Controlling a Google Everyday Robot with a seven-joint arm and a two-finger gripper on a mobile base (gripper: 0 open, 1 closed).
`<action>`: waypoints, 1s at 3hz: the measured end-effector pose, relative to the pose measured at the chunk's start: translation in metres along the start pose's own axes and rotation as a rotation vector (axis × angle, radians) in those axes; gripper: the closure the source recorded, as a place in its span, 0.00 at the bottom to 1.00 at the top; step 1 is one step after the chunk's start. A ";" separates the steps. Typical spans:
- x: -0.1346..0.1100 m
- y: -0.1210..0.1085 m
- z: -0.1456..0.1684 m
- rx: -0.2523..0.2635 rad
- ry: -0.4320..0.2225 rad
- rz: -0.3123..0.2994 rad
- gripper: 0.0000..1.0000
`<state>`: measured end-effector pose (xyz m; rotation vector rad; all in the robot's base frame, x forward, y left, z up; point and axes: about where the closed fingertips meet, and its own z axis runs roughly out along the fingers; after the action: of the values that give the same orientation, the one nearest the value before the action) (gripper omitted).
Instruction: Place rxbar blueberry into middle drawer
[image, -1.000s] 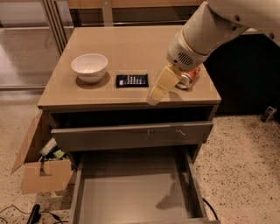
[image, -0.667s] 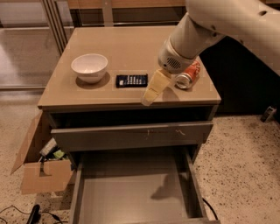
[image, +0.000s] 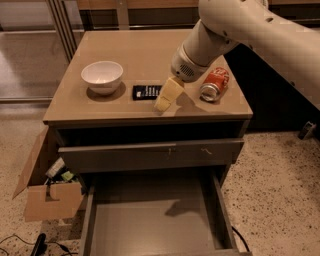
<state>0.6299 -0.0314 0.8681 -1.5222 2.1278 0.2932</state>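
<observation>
The hand (image: 162, 103) hangs low over the tabletop (image: 140, 50) close to the middle of its front edge, tilted down and toward the left, with its pale yellow tip just at the right end of the rxbar blueberry (image: 146, 92). Whether the tip touches the wrapper cannot be told; the hand is wide open and holds nothing that can be made out. The rxbar blueberry lies flat on the tabletop, dark with white lettering, near the front edge and a little left of the middle. A white bowl (image: 102, 76) stands upright to its left, toward the left edge. A red can (image: 215, 84) lies on its side toward the right edge, on the far side of the hand from the bar. The white arm (image: 240, 30) comes in from the upper right over the back right corner. Below the tabletop the upper drawer (image: 150, 155) shows its long grey front, and under it the middle drawer (image: 135, 225) stands pulled out, its flat floor bare. A cardboard box (image: 45, 200) sits on the floor at the cabinet's left.
</observation>
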 end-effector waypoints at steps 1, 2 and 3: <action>0.000 0.002 0.005 0.000 -0.070 0.086 0.00; 0.000 -0.003 0.010 0.043 -0.128 0.155 0.00; -0.006 -0.012 0.017 0.051 -0.106 0.149 0.00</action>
<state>0.6474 -0.0230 0.8581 -1.2938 2.1510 0.3609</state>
